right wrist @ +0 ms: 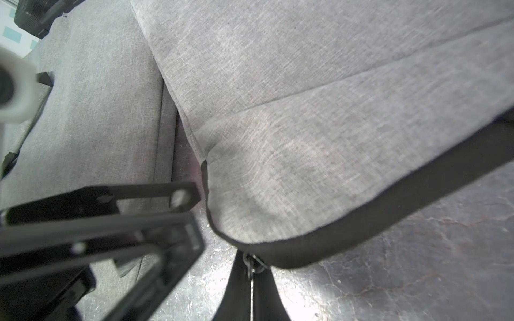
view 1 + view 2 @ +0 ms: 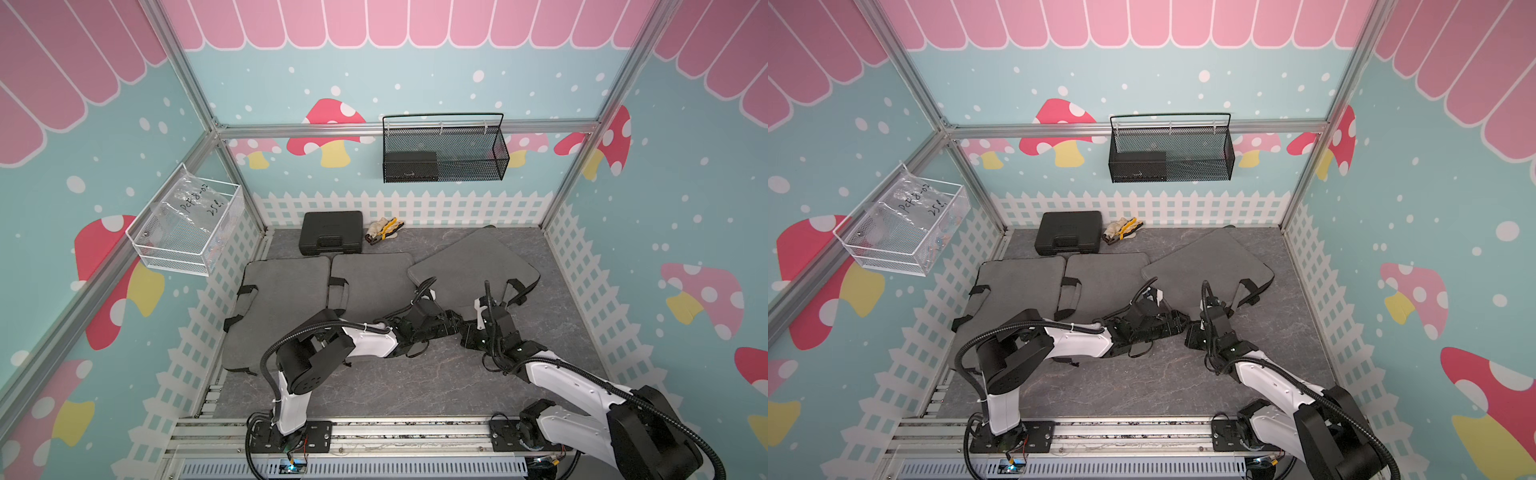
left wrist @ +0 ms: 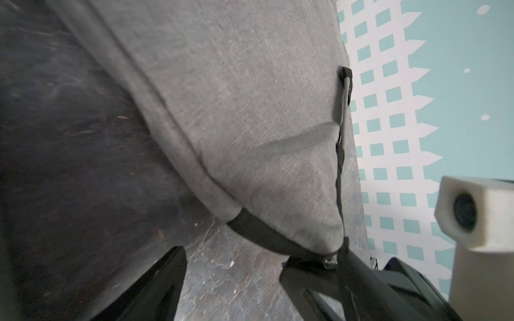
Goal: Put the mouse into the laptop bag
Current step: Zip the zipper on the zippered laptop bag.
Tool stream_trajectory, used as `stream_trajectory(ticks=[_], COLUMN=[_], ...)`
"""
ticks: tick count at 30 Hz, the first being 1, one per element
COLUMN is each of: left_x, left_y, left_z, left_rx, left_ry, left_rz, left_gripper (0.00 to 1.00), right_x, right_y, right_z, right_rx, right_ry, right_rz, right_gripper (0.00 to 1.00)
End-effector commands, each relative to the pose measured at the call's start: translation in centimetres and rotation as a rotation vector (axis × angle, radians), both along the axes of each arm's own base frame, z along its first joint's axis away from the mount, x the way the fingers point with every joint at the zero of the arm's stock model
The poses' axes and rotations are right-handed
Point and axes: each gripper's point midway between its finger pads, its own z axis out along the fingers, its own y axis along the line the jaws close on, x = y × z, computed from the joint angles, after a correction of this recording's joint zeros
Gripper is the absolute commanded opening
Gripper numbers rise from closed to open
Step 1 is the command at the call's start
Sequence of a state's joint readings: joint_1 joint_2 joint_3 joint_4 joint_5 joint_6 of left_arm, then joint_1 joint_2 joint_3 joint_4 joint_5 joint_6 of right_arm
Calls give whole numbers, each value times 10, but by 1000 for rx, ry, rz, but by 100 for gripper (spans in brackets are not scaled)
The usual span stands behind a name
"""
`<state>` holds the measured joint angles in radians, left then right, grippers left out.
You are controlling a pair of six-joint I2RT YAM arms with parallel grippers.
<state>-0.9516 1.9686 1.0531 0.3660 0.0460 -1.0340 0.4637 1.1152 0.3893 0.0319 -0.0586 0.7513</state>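
Jaws: left wide, right pinching zipper (image 1: 252, 263).

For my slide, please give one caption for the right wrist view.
Right gripper shut on the zipper pull at the grey laptop bag's corner, left gripper open beside it.

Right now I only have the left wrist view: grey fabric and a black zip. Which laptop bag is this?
Observer: The rightmost bag, lying angled in both top views. A middle bag and a left bag lie beside it.
Reviewer: What is the dark thing at its corner?
Observer: The right hand. The right wrist view shows it shut on the zipper pull.
Reviewer: Any mouse?
Observer: No mouse shows in any view. By the back wall lie a black case and gloves.
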Motion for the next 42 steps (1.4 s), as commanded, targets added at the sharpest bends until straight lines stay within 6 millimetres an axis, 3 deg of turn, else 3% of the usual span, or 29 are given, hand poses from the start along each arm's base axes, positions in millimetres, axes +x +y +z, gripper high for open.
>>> stream_trajectory(ticks=[1,6,12,16,21,34,42], left_x=[6,10,18,23,22,13,16], left_y=[-12,-24,-26,-22,-16,6,22], left_z=[-6,-5,-4,-5,1,29,58], left_rx=[-23,-38,-43,-34,-27,-27,-21], left_ry=[18,30,29,30,11,-45,-89], left_rz=[10,-8,-3,6,5,-36,-121], left_gripper=[88,84,30,13,0,0,0], right_x=[2,-3,-8,-12,-11,15,30], right_y=[10,13,10,8,2,-50,-54], right_z=[11,7,-2,-14,-23,-39,-45], right_rx=[54,69,71,56,32,-11,0], right_ry=[-46,-32,-17,16,45,123,164], right_rz=[37,45,35,27,-7,-220,-256], right_gripper=[0,0,0,0,0,0,0])
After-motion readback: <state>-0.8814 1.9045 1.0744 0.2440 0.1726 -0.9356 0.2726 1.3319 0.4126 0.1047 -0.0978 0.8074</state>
